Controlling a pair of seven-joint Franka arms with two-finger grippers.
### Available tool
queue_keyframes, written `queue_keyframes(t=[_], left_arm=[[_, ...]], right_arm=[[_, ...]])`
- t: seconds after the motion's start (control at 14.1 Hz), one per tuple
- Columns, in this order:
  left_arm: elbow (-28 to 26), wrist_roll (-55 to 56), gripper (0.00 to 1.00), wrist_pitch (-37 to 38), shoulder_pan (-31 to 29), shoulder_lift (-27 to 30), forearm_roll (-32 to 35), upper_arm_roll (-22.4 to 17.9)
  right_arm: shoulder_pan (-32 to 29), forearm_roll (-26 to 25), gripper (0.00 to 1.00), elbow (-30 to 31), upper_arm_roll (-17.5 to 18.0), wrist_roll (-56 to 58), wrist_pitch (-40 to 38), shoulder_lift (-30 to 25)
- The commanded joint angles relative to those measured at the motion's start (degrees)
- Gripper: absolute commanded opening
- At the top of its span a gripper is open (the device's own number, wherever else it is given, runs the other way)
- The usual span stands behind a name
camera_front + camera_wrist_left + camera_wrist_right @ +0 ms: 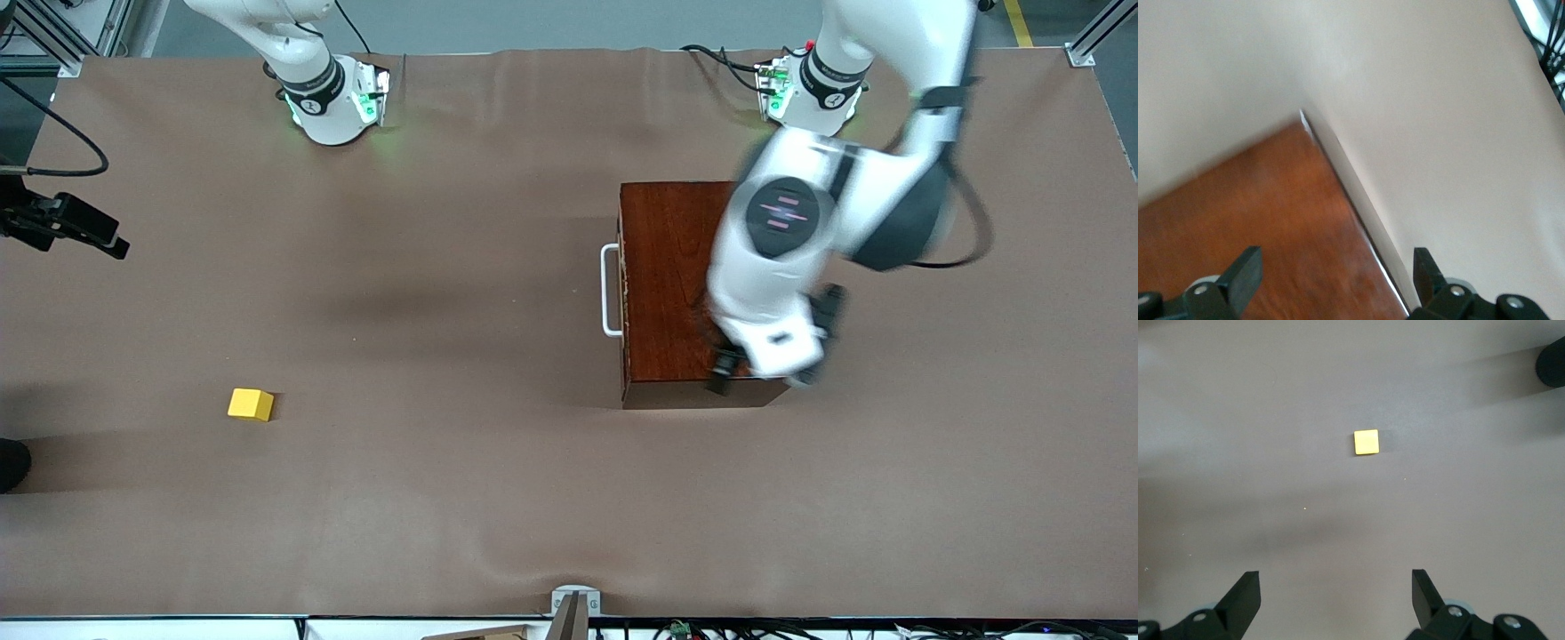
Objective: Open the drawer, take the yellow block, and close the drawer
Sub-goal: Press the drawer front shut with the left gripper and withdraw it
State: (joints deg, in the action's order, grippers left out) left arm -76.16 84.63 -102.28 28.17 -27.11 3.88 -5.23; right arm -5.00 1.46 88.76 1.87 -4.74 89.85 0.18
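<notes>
On the table (498, 498), the yellow block (251, 404) sits out in the open toward the right arm's end, and the drawer (611, 290) looks shut, so the job seems almost done. Left gripper (763, 378) hangs released over the wooden box (669, 267). Right gripper (1336, 599) waits high above the block, released and empty.

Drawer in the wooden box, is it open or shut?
Shut: the drawer's handle sits close against the box; no tray shows.
</notes>
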Motion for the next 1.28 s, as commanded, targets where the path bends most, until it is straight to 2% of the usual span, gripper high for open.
queue_keyframes(t=[0.0, 0.21, 0.57, 1.0, 1.21], left_arm=[[-6.7, -10.6, 1.0, 0.1, -5.7, 6.4, -1.7, 1.1], [-11.4, -23.4, 1.0, 0.0, -10.6, 11.5, -5.1, 1.1], [-19.2, -45.0, 1.0, -0.1, -15.8, 18.8, -7.0, 1.1], [-24.8, -66.2, 1.0, 0.1, -22.2, 24.2, -7.0, 0.9], [-25.0, -73.9, 1.0, 2.5, -22.5, 25.4, -6.3, 0.7]], right_arm=[[-0.5, -0.4, 1.0, -0.5, 0.5, 0.0, -0.6, -0.3], [-0.5, -0.5, 1.0, -0.5, 0.5, 0.1, -0.7, -0.3], [-0.4, -0.5, 1.0, -0.5, 0.6, 0.2, -0.8, -0.3], [-0.4, -0.6, 1.0, -0.4, 0.6, 2.3, -1.0, -0.3], [-0.3, -0.6, 1.0, -0.4, 0.6, 2.6, -1.0, -0.3]])
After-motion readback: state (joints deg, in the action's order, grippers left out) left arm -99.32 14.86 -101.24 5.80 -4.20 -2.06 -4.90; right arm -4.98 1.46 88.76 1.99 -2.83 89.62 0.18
